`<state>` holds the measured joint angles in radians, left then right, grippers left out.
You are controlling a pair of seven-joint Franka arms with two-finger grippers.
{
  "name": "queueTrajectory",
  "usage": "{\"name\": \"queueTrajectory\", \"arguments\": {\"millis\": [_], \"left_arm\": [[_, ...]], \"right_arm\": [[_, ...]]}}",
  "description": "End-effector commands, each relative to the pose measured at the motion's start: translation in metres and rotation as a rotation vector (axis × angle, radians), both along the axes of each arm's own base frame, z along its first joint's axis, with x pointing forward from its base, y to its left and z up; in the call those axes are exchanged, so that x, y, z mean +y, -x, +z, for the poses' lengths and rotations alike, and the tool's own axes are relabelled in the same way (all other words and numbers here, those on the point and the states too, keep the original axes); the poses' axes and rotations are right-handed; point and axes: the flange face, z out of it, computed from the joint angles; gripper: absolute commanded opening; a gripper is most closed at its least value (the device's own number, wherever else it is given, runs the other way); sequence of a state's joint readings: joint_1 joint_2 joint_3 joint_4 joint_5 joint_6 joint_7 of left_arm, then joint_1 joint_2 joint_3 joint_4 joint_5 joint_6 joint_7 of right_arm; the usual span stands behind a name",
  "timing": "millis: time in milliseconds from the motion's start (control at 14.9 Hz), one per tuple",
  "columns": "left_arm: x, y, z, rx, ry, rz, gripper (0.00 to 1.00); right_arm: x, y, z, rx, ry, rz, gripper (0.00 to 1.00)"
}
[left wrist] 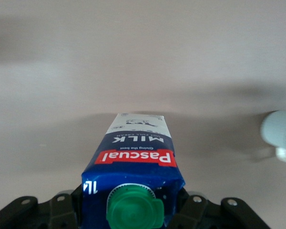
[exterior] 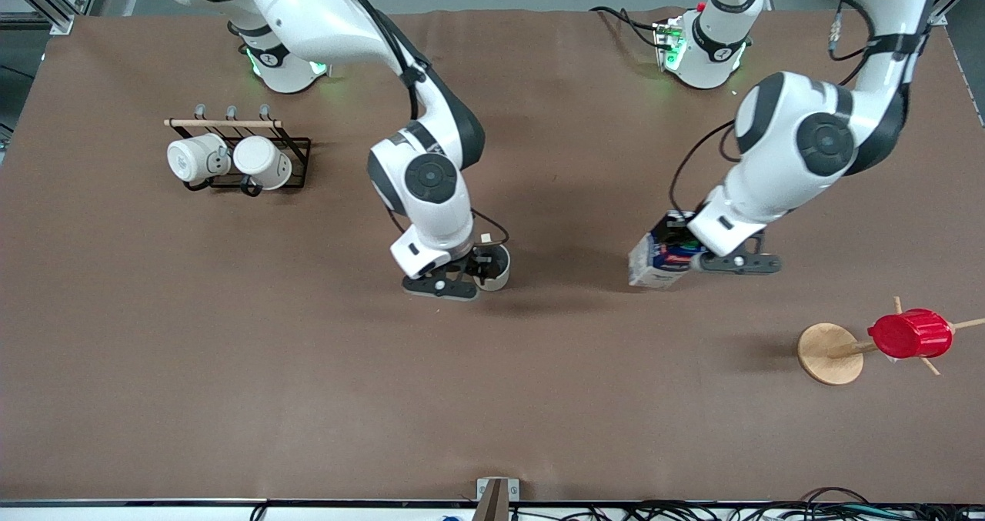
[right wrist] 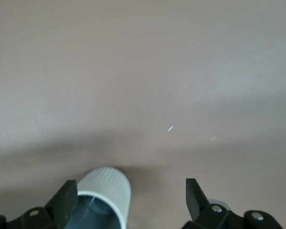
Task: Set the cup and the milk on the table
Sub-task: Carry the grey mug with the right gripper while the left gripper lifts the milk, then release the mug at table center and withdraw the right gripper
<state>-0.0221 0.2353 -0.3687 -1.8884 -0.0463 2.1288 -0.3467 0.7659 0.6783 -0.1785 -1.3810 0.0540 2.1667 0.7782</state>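
The table [exterior: 231,367] lies bare and wide toward the front camera. The left gripper [exterior: 696,261] pinches the milk [exterior: 658,259], tilted, near the table's middle. The right gripper [exterior: 469,276] is spread open above the cup [exterior: 496,268]. A mug rack [exterior: 238,151] and red cup [exterior: 910,334] stand well apart.

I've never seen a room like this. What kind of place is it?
Probably a robot lab, not a kitchen. Two white arms bolted onto a brown-covered table are working with a milk carton and a cup, with cables and metal framing at the edges.
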Motion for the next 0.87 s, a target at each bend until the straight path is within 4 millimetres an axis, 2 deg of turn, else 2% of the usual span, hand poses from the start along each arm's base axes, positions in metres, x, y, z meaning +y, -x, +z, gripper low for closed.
{"name": "queueTrajectory", "arguments": {"millis": [0, 134, 335, 469, 603, 670, 804], "left_arm": [[-0.063, -0.005, -0.005, 0.035, -0.024, 0.048, 0.56], [-0.106, 0.01, -0.01, 0.052, -0.022, 0.08, 0.56], [-0.158, 0.028, -0.025, 0.074, -0.029, 0.093, 0.56], [-0.175, 0.028, -0.029, 0.067, -0.043, 0.115, 0.56], [-0.201, 0.034, -0.039, 0.072, -0.062, 0.114, 0.56], [-0.208, 0.034, -0.044, 0.072, -0.073, 0.116, 0.56], [-0.208, 0.028, -0.047, 0.065, -0.096, 0.106, 0.56]], "right_arm": [[-0.051, -0.018, 0.059, -0.034, 0.022, -0.008, 1.0], [-0.102, -0.038, 0.097, -0.069, 0.053, -0.017, 1.0], [-0.174, -0.051, 0.146, -0.062, 0.104, -0.018, 1.0], [-0.219, -0.056, 0.176, -0.072, 0.122, -0.01, 1.0], [-0.279, -0.058, 0.206, -0.058, 0.112, -0.01, 1.0], [-0.304, -0.056, 0.222, -0.051, 0.104, -0.005, 1.0], [-0.357, -0.047, 0.243, -0.013, 0.096, 0.005, 1.0]]}}
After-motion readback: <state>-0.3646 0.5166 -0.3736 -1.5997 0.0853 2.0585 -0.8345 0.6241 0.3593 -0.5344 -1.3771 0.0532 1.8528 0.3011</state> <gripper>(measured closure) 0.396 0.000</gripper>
